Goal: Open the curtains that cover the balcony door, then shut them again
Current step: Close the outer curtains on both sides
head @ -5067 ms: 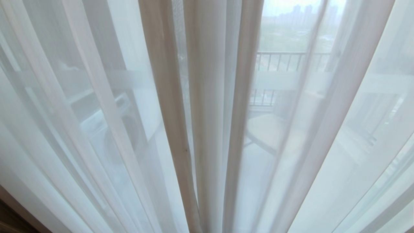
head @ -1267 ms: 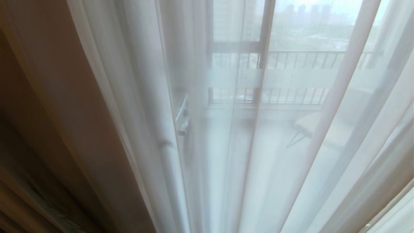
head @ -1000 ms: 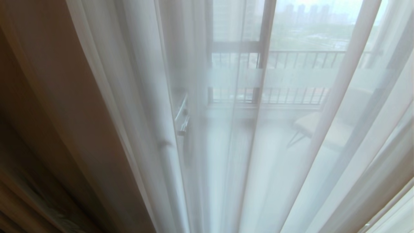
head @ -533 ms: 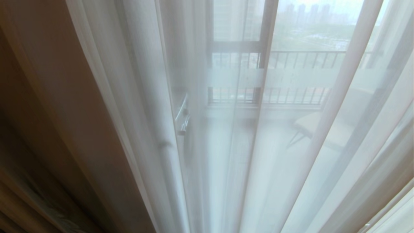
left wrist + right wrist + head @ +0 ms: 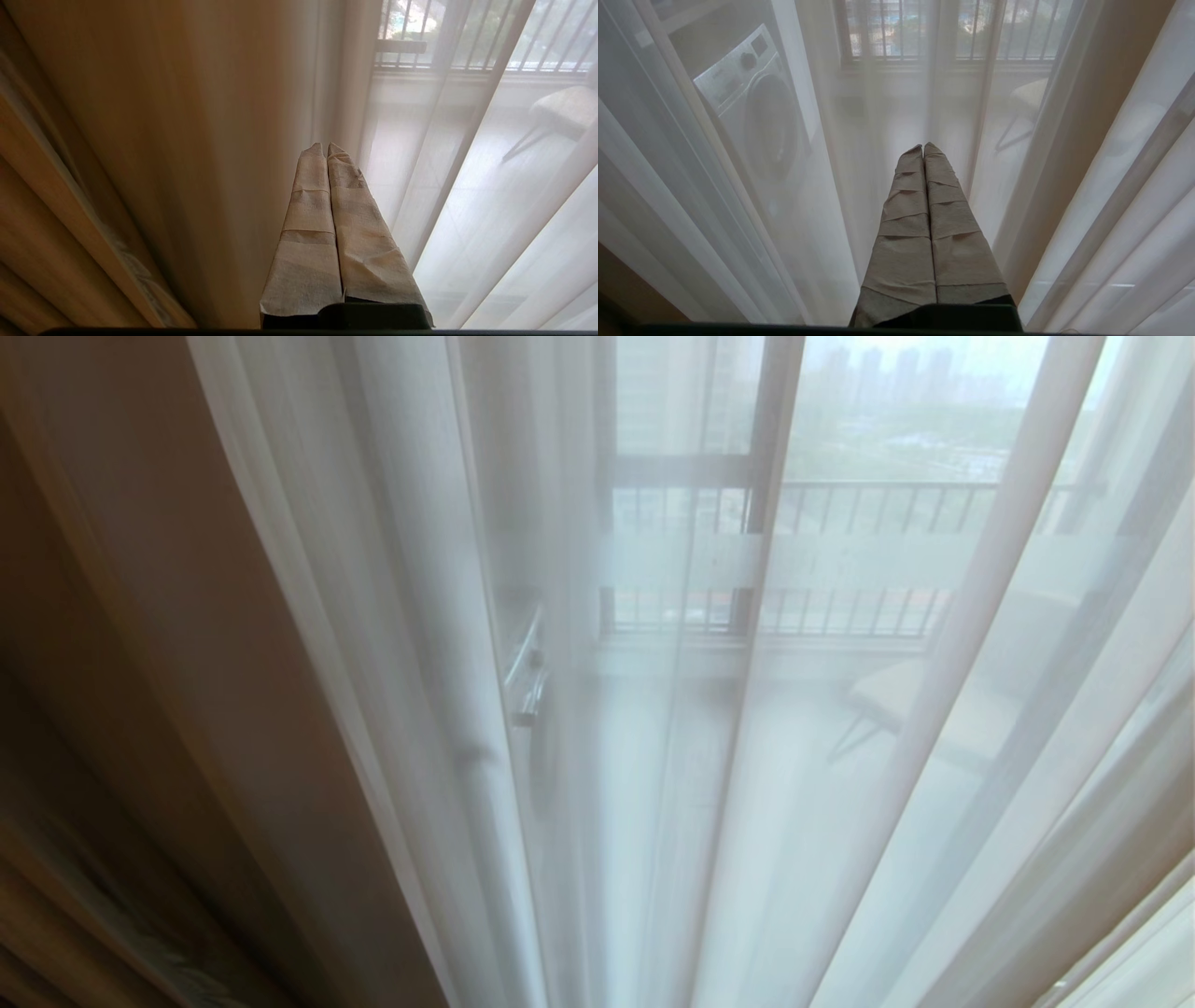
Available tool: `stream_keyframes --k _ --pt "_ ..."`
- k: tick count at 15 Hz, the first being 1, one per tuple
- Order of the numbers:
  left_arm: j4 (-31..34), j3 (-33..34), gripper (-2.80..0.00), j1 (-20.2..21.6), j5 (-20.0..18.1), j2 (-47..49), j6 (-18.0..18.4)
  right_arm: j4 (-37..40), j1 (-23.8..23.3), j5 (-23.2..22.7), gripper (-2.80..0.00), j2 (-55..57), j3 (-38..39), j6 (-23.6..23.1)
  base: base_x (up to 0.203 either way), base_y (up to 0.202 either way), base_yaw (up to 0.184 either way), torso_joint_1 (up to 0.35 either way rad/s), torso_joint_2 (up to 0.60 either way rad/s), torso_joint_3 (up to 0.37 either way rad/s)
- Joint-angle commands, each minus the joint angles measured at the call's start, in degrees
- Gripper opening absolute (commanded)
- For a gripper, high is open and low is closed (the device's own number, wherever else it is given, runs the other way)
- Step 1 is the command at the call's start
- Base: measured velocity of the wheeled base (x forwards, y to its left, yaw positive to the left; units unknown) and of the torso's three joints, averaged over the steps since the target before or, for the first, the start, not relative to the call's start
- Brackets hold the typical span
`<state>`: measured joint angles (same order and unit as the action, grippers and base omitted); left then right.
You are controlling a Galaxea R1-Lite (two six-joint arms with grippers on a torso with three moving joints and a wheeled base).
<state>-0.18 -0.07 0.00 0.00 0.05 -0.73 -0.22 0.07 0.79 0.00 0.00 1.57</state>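
A: Since the cream-beige drape (image 5: 187, 644) hangs bunched at the robot's left and the sheer layer (image 5: 840, 756) covers everything rightward, which arm sits nearer the heavy fabric?

B: The left gripper (image 5: 324, 149). In its wrist view the drape's folds (image 5: 163, 140) run just beside its tips, top to bottom, while sheer cloth lies on the other side. Its taped fingers are pressed together, holding nothing.

A: And the right gripper (image 5: 923, 148)?

B: Also closed and empty, pointing into the sheer (image 5: 831, 154), with a darker beige fold (image 5: 1064, 154) near it on one side.

A: How do the curtains look?

B: Tall, pleated, vertical folds. The sheer is thin enough that the balcony door (image 5: 761, 476) shows through, with its dark frame, a frosted band and a handle (image 5: 527, 681).

A: Anything beyond?

B: A railing (image 5: 868, 504), a chair (image 5: 896, 695) and, from the right wrist, a washing machine (image 5: 752, 107).
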Motion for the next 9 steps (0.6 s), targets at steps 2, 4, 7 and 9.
stream_keyframes --k 2,4,7,9 --pt "0.7 -2.7 -2.80 0.0 0.0 0.8 -0.2 0.0 0.0 0.0 -2.80 0.0 0.0 0.0 0.000 0.000 0.000 0.000 0.00 0.000" --pt "1.8 -8.4 -2.80 -0.1 0.5 6.4 -0.4 0.0 0.0 0.0 -2.80 0.0 0.0 0.0 0.000 0.000 0.000 0.000 0.00 0.000" --pt "2.0 -18.4 -2.80 -0.4 0.8 17.8 -1.1 0.0 0.0 0.0 -2.80 0.0 0.0 0.0 0.000 0.000 0.000 0.000 0.00 0.000" --pt "1.9 -26.7 -2.80 -0.4 1.0 26.5 -2.3 0.0 0.0 0.0 -2.80 0.0 0.0 0.0 0.000 0.000 0.000 0.000 0.00 0.000"
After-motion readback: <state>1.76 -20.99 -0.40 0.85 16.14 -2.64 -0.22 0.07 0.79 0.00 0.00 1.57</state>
